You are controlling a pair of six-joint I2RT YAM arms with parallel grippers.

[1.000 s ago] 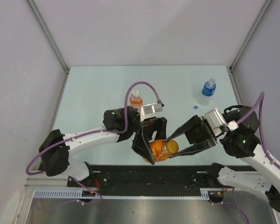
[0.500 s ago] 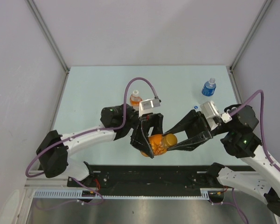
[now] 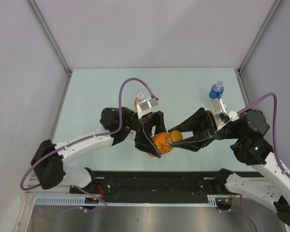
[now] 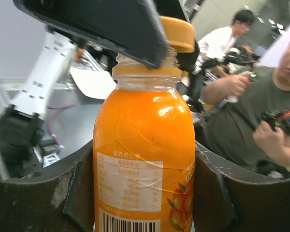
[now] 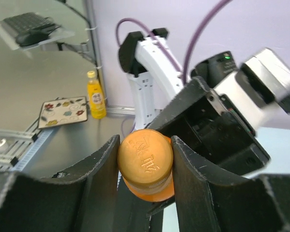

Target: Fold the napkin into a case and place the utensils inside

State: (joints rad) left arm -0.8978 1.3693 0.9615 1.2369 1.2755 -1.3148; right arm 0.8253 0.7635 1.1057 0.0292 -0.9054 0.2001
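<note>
Noted pale blue-green tabletop boxed on three sides by plain grey walls, with metal posts in the far corners. Logged a black strip along the near edge and a steel rail below it.

Found orange juice bottle at the middle of the near edge, lying over with its cap toward the right side. It is lifted off the tabletop.

Saw left gripper clamped wide on the bottle's body, fingers pressed on either flank of the label. Saw right gripper closed narrow on the cap, fingers touching both sides.

Recorded small orange bottle upright mid-tabletop, behind the left wrist. Recorded blue water bottle upright near the far right corner.

Background in left wrist view: blurred people at benches.
</note>
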